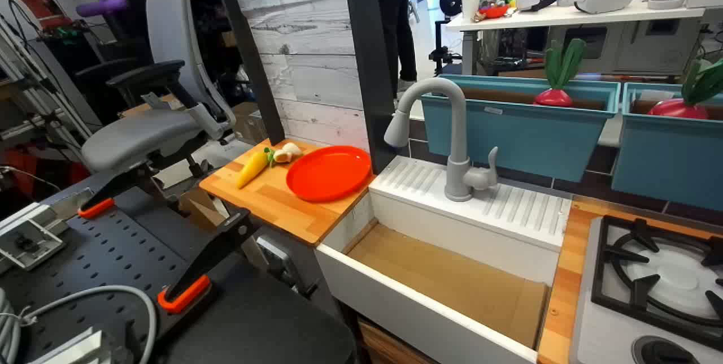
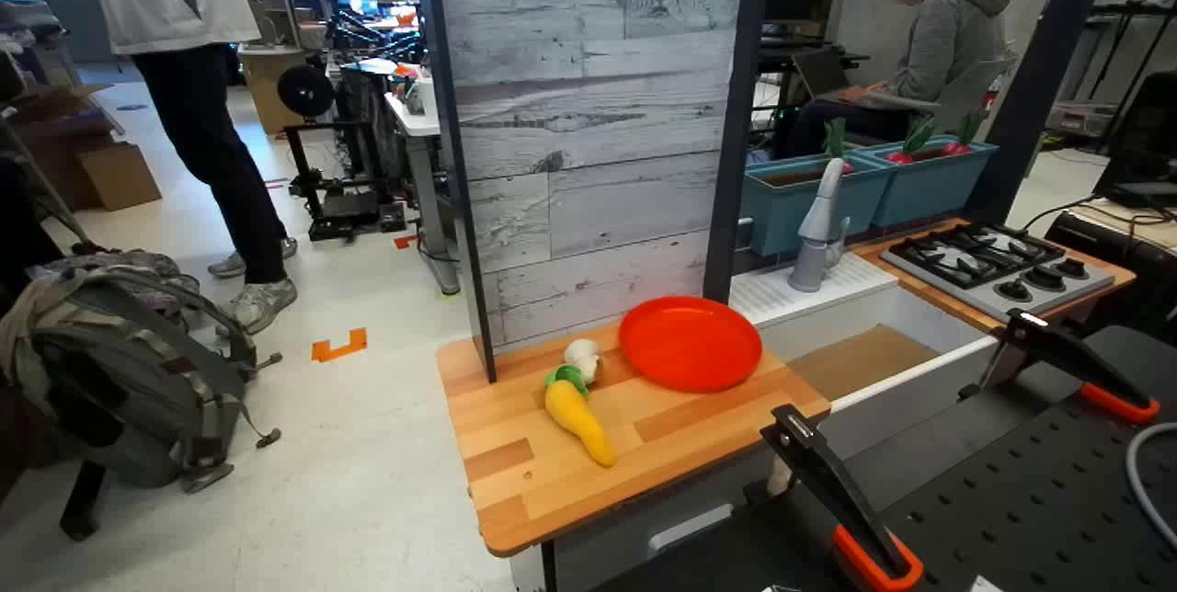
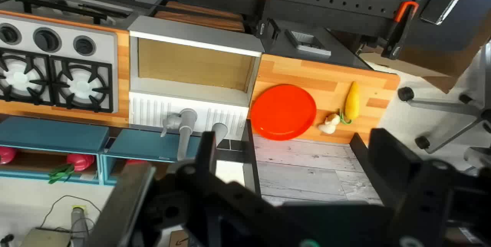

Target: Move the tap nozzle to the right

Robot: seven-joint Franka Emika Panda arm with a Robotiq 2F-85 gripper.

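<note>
The tap nozzle (image 1: 459, 121) is a tall grey gooseneck standing on the white ribbed ledge behind the sink. In an exterior view its downward end hangs on the left, near the dark post. It is seen nearly end-on in an exterior view (image 2: 818, 217). In the wrist view the nozzle (image 3: 185, 135) is at the left, its arch partly hidden behind the left finger. A short grey lever handle (image 1: 492, 169) is at its base. My gripper (image 3: 296, 134) shows only in the wrist view, with fingers wide apart and nothing between them, to the right of the nozzle.
The white sink (image 1: 361, 290) has a cardboard bottom. An orange-red plate (image 1: 329, 173), yellow squash (image 1: 253, 169) and garlic (image 1: 288, 152) lie on the wooden counter. A wood-look panel (image 2: 598, 114) with dark posts stands behind it. Teal planters (image 1: 508, 132) and a stove (image 1: 666, 273) are beside the tap.
</note>
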